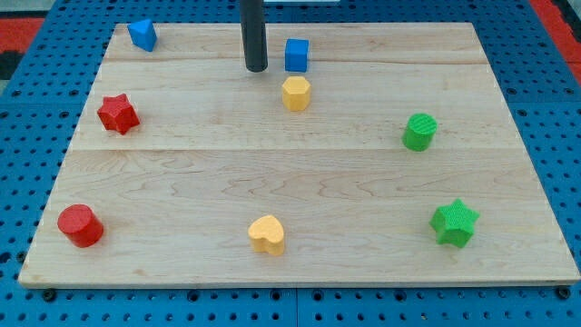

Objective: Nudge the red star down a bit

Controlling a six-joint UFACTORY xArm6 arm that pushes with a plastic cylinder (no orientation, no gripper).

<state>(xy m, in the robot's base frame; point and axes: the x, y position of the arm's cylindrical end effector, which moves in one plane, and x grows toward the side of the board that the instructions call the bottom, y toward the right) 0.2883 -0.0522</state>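
Note:
The red star (pixel 118 113) lies on the wooden board (pixel 300 173) near its left edge, in the upper half. My tip (pixel 256 69) is near the view's top centre, well to the right of the red star and above it. The tip stands just left of the blue cube (pixel 297 54) and up-left of the yellow hexagon (pixel 296 94). It touches no block.
A blue block (pixel 142 34) sits at the top left corner. A red cylinder (pixel 80 225) is at the bottom left, below the red star. A yellow heart (pixel 267 234) is at bottom centre. A green cylinder (pixel 419 132) and a green star (pixel 453 222) are on the right.

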